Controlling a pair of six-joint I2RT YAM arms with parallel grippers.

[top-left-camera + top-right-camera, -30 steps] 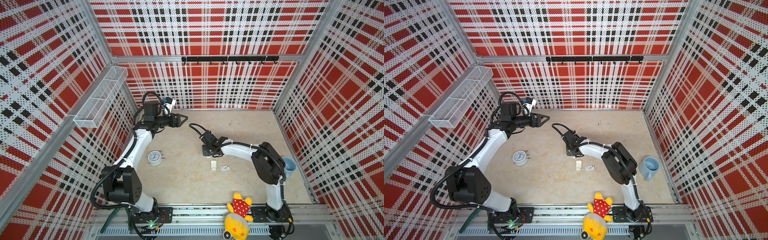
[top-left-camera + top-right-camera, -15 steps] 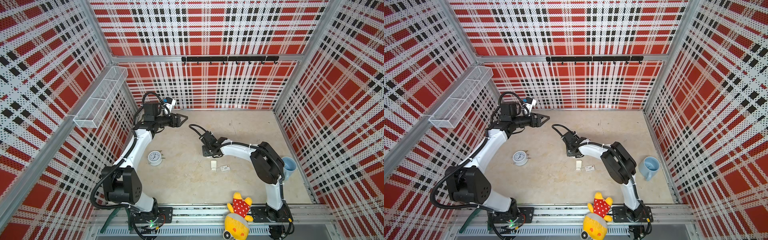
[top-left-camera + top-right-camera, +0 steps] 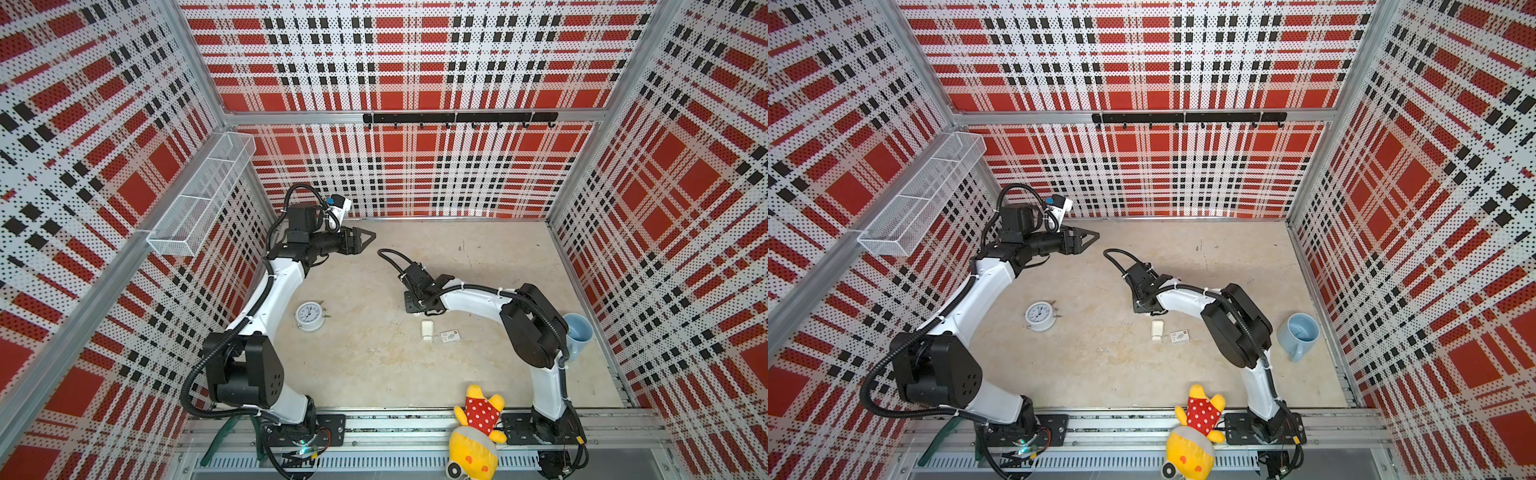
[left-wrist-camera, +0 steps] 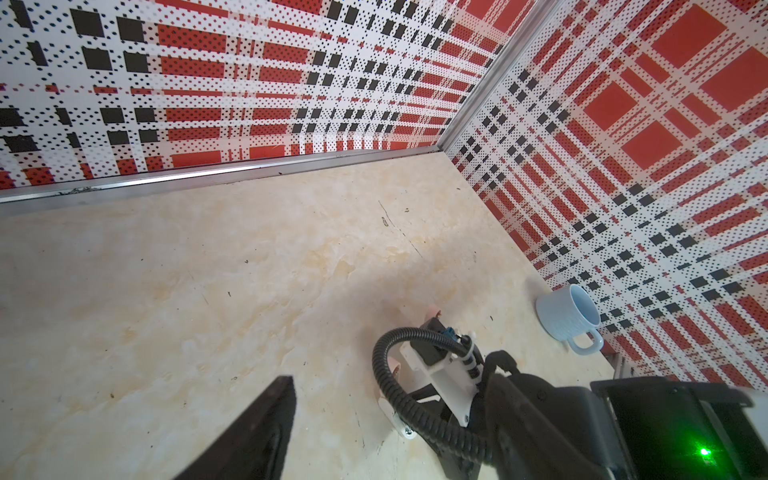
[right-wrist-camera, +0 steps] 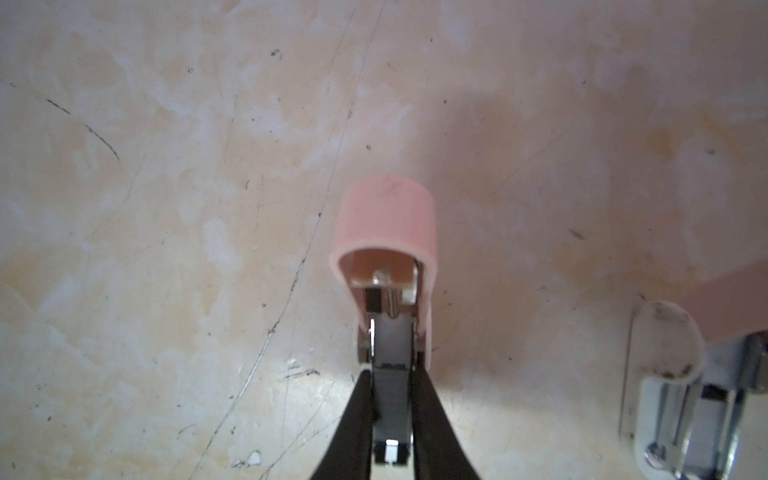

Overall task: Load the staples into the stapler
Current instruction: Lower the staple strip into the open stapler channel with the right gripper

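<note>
In the right wrist view my right gripper [image 5: 390, 374] is shut on the staples [image 5: 390, 353], a grey metal strip. The strip lies in the metal channel of a pink stapler [image 5: 386, 216] whose lid stands open. A second stapler [image 5: 665, 374], with a white base and chrome parts, lies close beside it. In both top views the right gripper [image 3: 412, 306] [image 3: 1140, 307] points down at mid-table and hides the staplers. My left gripper [image 3: 365, 239] [image 3: 1090, 237] hangs open and empty, high near the back left. Both of its fingers [image 4: 266, 428] show in the left wrist view.
A small white box [image 3: 450, 336] and a white piece [image 3: 427, 329] lie just in front of the right gripper. An alarm clock [image 3: 309, 316] sits left of centre and a blue mug [image 3: 577, 336] by the right wall. A plush toy [image 3: 478, 424] lies on the front rail. A wire basket [image 3: 199, 199] hangs on the left wall.
</note>
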